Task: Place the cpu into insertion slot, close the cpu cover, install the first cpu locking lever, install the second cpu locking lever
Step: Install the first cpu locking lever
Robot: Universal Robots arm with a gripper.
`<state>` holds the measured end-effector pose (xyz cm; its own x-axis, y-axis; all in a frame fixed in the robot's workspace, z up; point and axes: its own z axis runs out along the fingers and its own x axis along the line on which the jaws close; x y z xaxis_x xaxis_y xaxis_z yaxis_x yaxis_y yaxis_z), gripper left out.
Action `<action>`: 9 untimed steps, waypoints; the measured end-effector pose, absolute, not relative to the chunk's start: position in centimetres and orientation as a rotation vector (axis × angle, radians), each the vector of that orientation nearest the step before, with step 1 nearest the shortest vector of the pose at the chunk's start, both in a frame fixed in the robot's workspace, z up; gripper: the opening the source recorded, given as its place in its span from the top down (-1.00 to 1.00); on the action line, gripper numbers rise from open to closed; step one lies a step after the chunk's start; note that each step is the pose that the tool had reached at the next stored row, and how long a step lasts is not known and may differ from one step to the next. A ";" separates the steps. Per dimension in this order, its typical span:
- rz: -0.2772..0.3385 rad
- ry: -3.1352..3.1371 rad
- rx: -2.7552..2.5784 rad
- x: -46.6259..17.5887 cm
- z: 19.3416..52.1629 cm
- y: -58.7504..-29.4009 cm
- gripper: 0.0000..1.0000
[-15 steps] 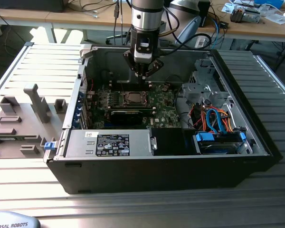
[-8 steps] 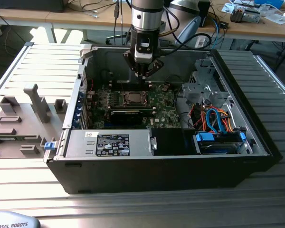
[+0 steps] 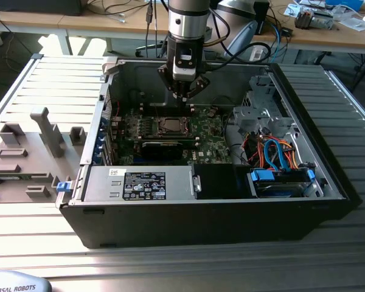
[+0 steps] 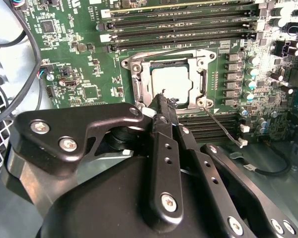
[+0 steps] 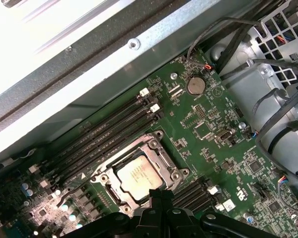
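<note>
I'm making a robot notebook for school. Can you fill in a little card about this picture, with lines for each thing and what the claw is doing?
place: inside an open computer case
cpu: lying flat in the insertion slot on the green circuit board
cpu cover: down, framing the cpu
gripper: shut, tips in the air above the cpu cover
locking levers: cannot tell if they are latched

In the second wrist view the black metal end effector [image 4: 161,100] hides one edge of the thin silvery square-framed cpu cover [image 4: 137,82]. In the exterior view the silver-grey robot arm [image 3: 188,18] runs off the frame's top.
</note>
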<state>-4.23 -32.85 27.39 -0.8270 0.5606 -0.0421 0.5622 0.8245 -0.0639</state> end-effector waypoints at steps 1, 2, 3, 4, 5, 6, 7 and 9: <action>-0.115 2.981 0.915 -4.2 27.4 -32.9 0.79; -0.115 2.981 0.914 -4.2 27.4 -32.9 0.79; -0.115 2.981 0.912 -4.2 27.4 -32.9 0.79; -0.115 2.982 0.910 -4.2 27.4 -32.9 0.79; -0.115 2.983 0.908 -4.2 27.4 -32.9 0.79; -0.115 2.983 0.906 -4.2 27.4 -32.9 0.79; -0.115 2.984 0.904 -4.2 27.4 -32.9 0.79; -0.114 2.985 0.898 -4.2 27.4 -32.9 0.79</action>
